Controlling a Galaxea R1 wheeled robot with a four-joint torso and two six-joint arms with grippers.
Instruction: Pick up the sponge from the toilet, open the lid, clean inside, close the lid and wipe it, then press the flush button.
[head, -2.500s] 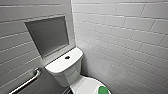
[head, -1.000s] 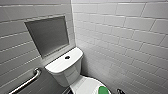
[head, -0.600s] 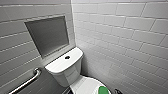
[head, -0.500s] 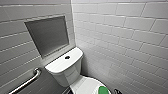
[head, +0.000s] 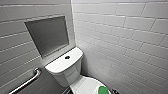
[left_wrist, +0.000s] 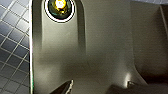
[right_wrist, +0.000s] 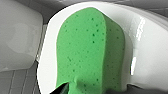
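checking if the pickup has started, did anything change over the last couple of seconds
My right gripper has come into the head view next to the sponge. In the head view the sponge lies in the same spot on the closed lid of the toilet, and the camera has not shifted.

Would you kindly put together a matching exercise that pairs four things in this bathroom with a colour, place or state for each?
Column one:
1. sponge
2. flush button
3. grab bar
4. lid

Column two:
A. dark and round, set in the top of the tank
B. bright green
C. metal, mounted on the tiled wall
D. white, closed, with something lying on it

Pairs: 1-B, 2-A, 3-C, 4-D
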